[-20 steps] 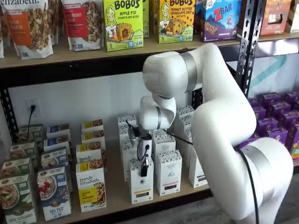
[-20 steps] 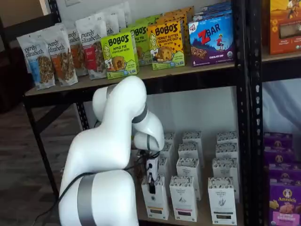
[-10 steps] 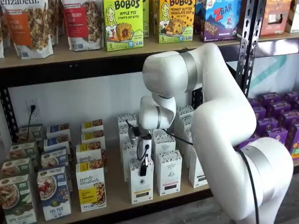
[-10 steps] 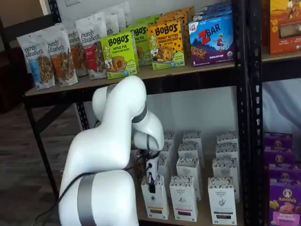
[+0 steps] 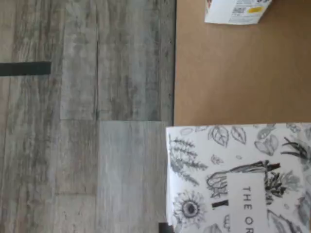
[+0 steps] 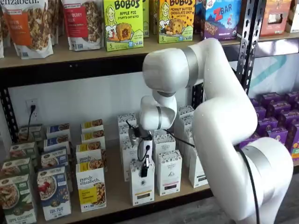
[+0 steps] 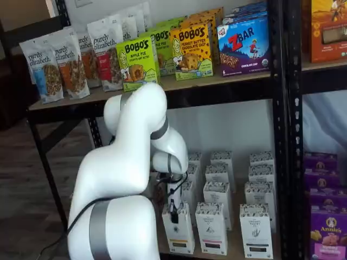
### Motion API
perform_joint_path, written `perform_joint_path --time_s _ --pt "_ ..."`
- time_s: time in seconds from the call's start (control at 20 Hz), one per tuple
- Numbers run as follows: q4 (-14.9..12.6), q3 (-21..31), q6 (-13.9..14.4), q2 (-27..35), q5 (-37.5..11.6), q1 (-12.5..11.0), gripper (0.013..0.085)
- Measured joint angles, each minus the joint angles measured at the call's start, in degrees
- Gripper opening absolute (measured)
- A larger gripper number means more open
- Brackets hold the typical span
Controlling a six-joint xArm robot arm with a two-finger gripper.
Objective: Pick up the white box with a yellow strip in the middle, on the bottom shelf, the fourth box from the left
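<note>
Arm point(image 6: 219, 116): white bulk hides much of the bottom shelf's point(image 6: 117, 193) rear rows in both shelf views.
White box point(image 6: 141, 184): at the shelf's front edge; yellowish strip low on its front, top partly covered.
Gripper point(image 6: 144, 169): jaws closed on the white box's top; black fingers barely distinguishable.
Wrist view: box top cut off by the frame.
</note>
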Motion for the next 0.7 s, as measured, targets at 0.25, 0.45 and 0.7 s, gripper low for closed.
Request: perform_joint_path --time_s 0.25,0.45,0.7 --pt "1.0 4.7 -0.5 -2.7 -1.6 0.7 0.049" --pt "1.3 9.1 -0.5 -5.3 -3.0 1.1 0.049" --pt "2.9 14.5 -1.8 -8.6 -5.3 1.6 0.049"
